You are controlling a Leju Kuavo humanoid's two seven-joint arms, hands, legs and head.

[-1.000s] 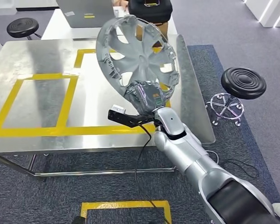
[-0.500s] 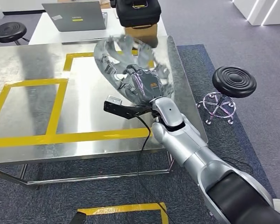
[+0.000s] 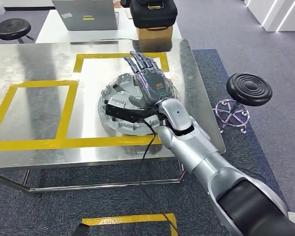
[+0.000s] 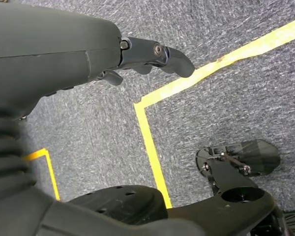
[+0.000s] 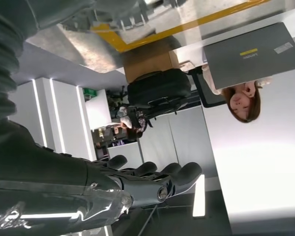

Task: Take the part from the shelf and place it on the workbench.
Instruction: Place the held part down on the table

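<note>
Since the round grey plastic wheel cover [image 3: 136, 103] is lying flat on the shiny steel workbench [image 3: 34, 105], inside the yellow tape rectangle [image 3: 101, 55] nearest the robot's right side, I'd say the placing part is basically done. The right hand [image 3: 149, 83] hovers over it with the fingers [image 3: 138, 61] stretched out straight and spread, holding nothing, which looks to me like a hand that has let go flat so the cover wouldn't tip. Can't tell if the palm is touching the cover or just above it, because the hand and silver forearm hide the cover's middle and near-right rim. The black wrist camera bar [image 3: 120, 110] blocks a bit more. The left hand [image 4: 153, 51] hangs down over grey carpet; its fingers look loosely extended with nothing in them, though most of them are hidden behind the nearest one. Beyond the bench there's a grey laptop [image 3: 87, 14] and a black case on a cardboard box [image 3: 155, 33].
</note>
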